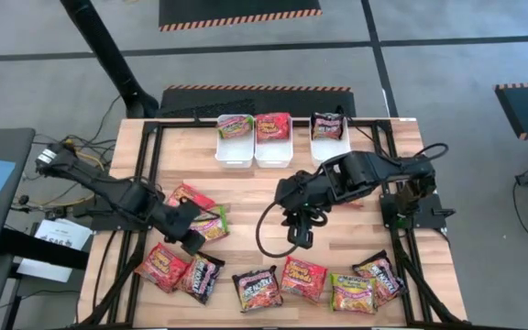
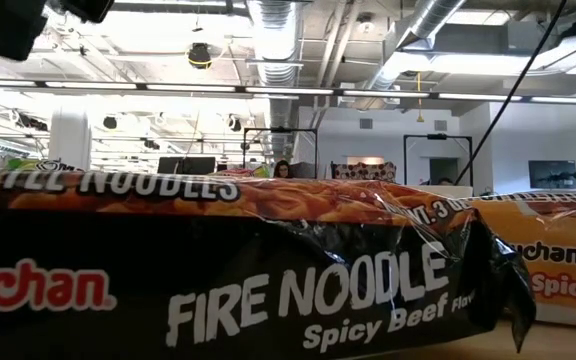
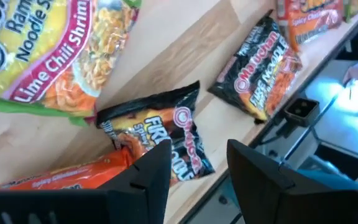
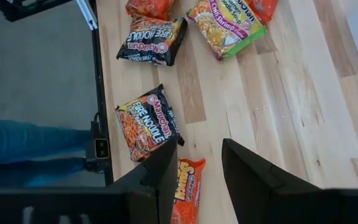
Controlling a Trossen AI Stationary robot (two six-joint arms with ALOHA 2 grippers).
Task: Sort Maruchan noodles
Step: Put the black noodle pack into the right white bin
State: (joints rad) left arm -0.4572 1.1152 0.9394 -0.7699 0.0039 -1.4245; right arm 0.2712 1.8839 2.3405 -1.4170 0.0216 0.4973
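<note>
Several Maruchan noodle packets lie flat on the wooden table. Along the near edge are a red-orange packet (image 1: 160, 266), a black one (image 1: 200, 275), another black one (image 1: 257, 287), a red-orange one (image 1: 302, 278) and a green-yellow one (image 1: 352, 293). My left gripper (image 1: 191, 240) hangs open and empty above the left group, over a black packet (image 3: 160, 134) and beside a green-yellow one (image 3: 55, 50). My right gripper (image 1: 299, 234) hovers open and empty over mid-table, with a red-orange packet (image 4: 188, 190) showing below its fingers.
Three white bins (image 1: 234, 151) (image 1: 273, 154) (image 1: 329, 151) stand side by side at the far edge, holding a green, a red and a black packet. A black frame rail (image 1: 149, 183) runs along the table's sides. In the low view a black packet (image 2: 268, 270) blocks most of the table.
</note>
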